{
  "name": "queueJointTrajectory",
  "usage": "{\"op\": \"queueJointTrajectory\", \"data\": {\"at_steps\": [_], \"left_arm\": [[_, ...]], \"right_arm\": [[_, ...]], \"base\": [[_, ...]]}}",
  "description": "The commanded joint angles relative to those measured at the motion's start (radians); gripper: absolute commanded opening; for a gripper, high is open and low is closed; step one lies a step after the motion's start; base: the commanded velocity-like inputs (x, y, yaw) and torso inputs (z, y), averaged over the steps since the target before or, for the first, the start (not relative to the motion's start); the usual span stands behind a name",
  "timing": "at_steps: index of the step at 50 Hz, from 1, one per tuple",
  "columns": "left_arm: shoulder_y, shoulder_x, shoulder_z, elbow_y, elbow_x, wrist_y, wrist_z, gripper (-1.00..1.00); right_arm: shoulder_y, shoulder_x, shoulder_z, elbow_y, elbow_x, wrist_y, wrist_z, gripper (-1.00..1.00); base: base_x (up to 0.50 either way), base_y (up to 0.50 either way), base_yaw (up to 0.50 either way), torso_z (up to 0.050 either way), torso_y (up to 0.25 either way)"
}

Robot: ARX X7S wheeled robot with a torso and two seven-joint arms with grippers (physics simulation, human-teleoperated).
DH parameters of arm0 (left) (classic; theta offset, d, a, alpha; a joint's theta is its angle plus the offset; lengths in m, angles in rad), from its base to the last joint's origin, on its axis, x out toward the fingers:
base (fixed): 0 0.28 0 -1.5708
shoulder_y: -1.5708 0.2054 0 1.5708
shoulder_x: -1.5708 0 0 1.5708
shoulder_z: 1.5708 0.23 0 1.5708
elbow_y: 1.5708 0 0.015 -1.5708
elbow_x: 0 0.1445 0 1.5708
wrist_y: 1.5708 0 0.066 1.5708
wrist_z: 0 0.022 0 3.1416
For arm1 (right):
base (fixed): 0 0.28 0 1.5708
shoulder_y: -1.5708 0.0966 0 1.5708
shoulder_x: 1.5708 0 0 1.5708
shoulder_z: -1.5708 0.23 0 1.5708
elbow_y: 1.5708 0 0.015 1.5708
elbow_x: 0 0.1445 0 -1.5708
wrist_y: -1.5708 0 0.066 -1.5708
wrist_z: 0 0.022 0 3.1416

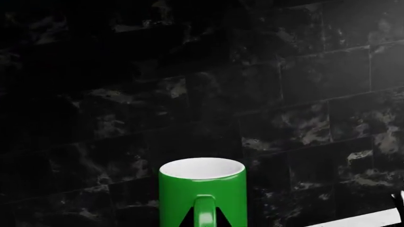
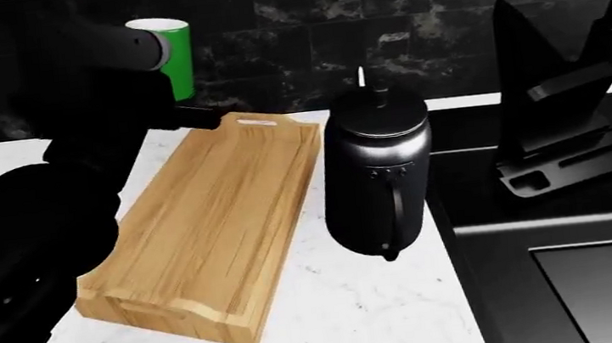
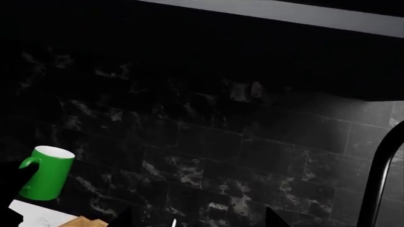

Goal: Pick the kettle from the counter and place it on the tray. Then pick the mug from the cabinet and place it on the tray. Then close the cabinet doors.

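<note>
Only the head view shows kettle [image 2: 379, 182] beside tray [image 2: 204, 229]; left gripper apparently grips mug [image 1: 203, 191].

tray [image 2: 204, 233] top bare | kettle [image 2: 378, 177] just beside its right edge; faucet [image 2: 609, 20] further right

We see the mug [image 1: 202, 194], right in front of the left gripper, as glossy bright green outside with a smooth matt white inside, like glazed ceramic. Below that gripper the tray [image 2: 215, 224] is light wood with visible grain and a satin finish, resting on the counter [image 2: 378, 309] of smooth white marble-look stone with faint grey veins. Beside the tray, the kettle [image 2: 378, 177] is glossy black metal, and the wall tiles [image 3: 208, 142] behind are dark, mottled, faintly shiny stone.
</note>
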Motion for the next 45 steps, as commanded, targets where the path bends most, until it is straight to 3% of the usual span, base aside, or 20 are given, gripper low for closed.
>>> {"op": "queueJointTrajectory", "data": {"at_steps": [1, 16, 45], "left_arm": [[0.033, 0.018, 0.041, -0.06, 0.041, 0.063, 0.029, -1.0], [0.118, 0.062, 0.136, -0.14, 0.095, 0.172, 0.085, -1.0], [0.182, 0.082, 0.148, -0.247, 0.107, 0.238, 0.102, -1.0]], "right_arm": [[-0.014, -0.003, -0.001, 0.0, -0.016, -0.002, -0.004, 1.0], [-0.061, 0.003, 0.005, -0.002, -0.054, -0.009, -0.024, 1.0], [-0.114, 0.003, 0.012, 0.0, -0.098, -0.014, -0.045, 1.0]], "base": [[0.0, 0.0, 0.0, 0.0, 0.0], [0.0, 0.0, 0.0, 0.0, 0.0], [0.0, 0.0, 0.0, 0.0, 0.0]]}}
